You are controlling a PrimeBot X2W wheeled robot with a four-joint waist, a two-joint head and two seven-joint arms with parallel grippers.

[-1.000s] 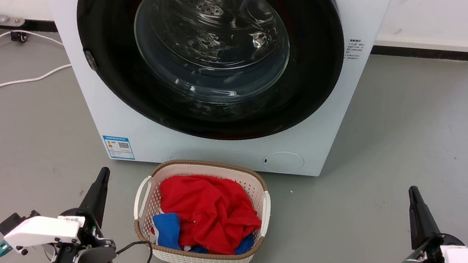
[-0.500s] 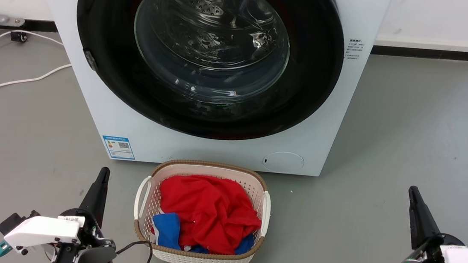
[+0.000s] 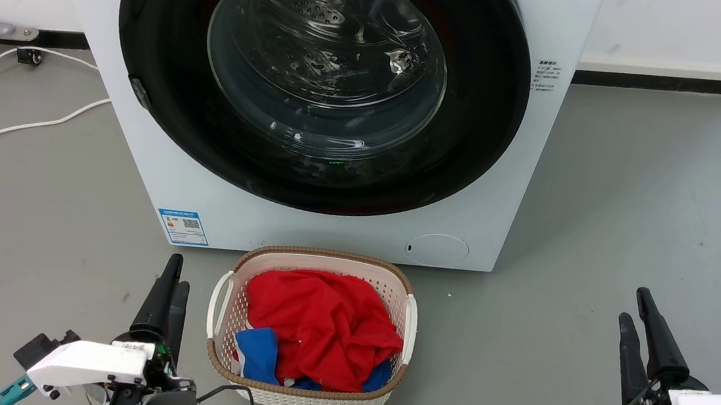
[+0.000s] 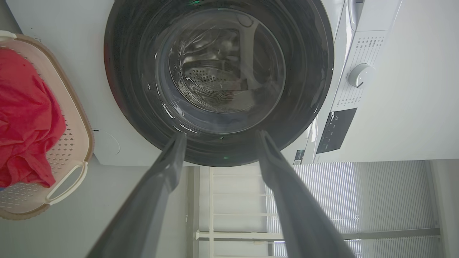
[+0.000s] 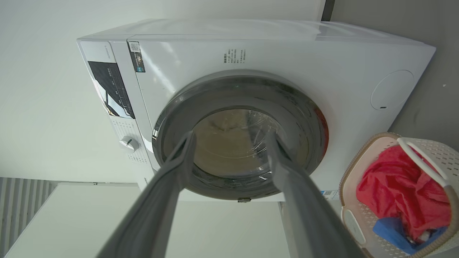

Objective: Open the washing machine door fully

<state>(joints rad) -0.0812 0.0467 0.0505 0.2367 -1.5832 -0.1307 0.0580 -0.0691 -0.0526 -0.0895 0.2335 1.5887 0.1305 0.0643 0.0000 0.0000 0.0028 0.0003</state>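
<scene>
— Washing machine door [image 3: 323,73]: where is it sitting from the tools?

— It is lying ahead of both and above them, shut flush against the front of the white machine [image 3: 331,233]. The left tool [image 3: 180,272] is pointing up toward the door's left rim. The right tool [image 3: 633,305] is standing well off to the door's right, past the machine's corner. So the left one is standing nearer.

— Are they gripping anything?

— No. Both are hanging released, fingers [image 4: 161,186] spread wide with nothing between them, and each wrist view is showing the washing machine door through the gap.

— Which way is it pointing?

— Its glass bowl is bulging straight out toward the tools. Being round, it is offering no long axis to line up on. A small grey tab [image 3: 139,92] is sitting on the rim on the left tool's side; whether that is the catch or the hinge, I cannot tell. I am judging that the door is swinging about an upright edge, so the pull is going to come back toward the tools, then sideways.

— Anything in the way?

— A laundry basket [image 3: 315,400] holding red cloth [image 3: 322,324] is sitting just right of the left tool, close to the machine's foot. It may be sitting under the door's sweep.
</scene>
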